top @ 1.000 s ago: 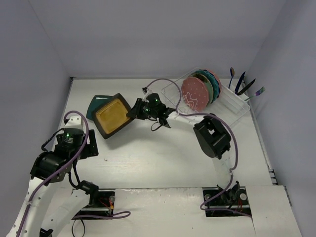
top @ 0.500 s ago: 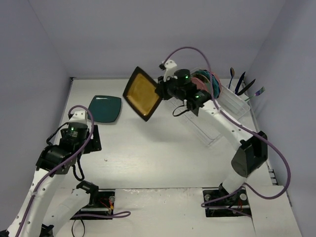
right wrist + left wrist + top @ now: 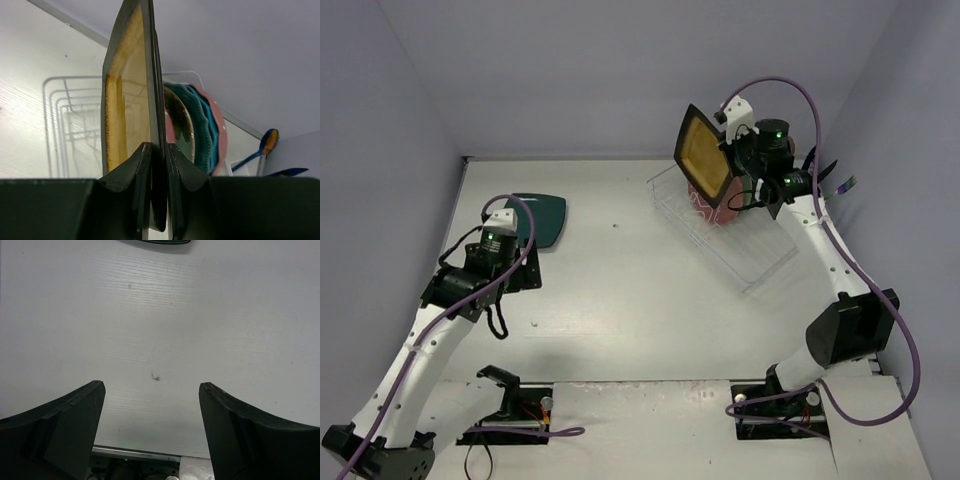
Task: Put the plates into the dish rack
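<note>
1. Top: right gripper (image 3: pixel 724 168) clenches mustard plate (image 3: pixel 701 150), on edge above dish rack (image 3: pixel 760 262) at 1 o'clock.
2. Left wrist: left gripper (image 3: pixel 152 390) released, empty; dark teal plate (image 3: pixel 545 218) at 12 o'clock (its arm nearer).
3. Right wrist: mustard plate upright, parallel to racked plates (image 3: pixel 205 132).

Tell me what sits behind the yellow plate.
Behind the yellow plate, round plates stand in the dish rack; pink and teal rims show. Their faces are mostly covered.
</note>
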Controlling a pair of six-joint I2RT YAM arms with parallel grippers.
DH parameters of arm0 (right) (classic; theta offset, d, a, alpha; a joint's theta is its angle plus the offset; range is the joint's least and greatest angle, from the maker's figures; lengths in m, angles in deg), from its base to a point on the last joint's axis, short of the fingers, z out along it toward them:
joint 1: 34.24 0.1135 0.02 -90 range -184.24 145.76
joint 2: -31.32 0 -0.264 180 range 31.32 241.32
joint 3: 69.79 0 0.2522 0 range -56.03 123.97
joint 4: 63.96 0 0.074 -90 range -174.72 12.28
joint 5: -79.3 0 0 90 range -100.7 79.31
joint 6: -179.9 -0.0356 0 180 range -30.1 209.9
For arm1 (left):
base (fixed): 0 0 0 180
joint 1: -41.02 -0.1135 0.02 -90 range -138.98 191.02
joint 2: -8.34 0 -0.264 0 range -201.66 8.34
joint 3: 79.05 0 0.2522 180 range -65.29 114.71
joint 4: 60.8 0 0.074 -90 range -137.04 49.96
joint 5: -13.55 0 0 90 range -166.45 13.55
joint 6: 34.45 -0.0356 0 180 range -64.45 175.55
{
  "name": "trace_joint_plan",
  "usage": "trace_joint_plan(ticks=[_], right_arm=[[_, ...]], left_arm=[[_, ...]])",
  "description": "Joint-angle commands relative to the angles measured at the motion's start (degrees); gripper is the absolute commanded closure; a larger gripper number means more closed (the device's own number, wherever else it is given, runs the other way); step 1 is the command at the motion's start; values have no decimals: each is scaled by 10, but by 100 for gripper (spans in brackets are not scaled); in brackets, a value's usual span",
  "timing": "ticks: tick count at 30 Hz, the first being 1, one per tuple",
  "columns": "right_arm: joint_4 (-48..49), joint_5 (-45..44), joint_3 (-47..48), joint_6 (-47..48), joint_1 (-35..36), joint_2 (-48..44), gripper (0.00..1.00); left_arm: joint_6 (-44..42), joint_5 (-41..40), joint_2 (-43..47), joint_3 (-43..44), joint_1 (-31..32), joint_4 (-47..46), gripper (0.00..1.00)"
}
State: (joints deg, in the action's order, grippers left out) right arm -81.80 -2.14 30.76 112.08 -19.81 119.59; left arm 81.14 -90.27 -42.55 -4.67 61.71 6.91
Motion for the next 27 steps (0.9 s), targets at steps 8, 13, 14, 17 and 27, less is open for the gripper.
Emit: trace_joint_plan(ticks=[8,13,14,17,27], right_arm=[[149,52,-23,117,-38,-34,100],[209,85,-71,138,-49,-34,100],[217,88,-88,144,-49,-34,100],[250,96,-116,153,-50,-29,100],[300,122,-156,154,-59,1,100]], left_arm=[[2,2,-40,11,2,-69,24],[1,7,-58,13,2,-82,24],[0,7,-61,13,2,-84,24],[-1,7,-68,13,2,-89,24],[3,4,-69,-7,1,-97,24]])
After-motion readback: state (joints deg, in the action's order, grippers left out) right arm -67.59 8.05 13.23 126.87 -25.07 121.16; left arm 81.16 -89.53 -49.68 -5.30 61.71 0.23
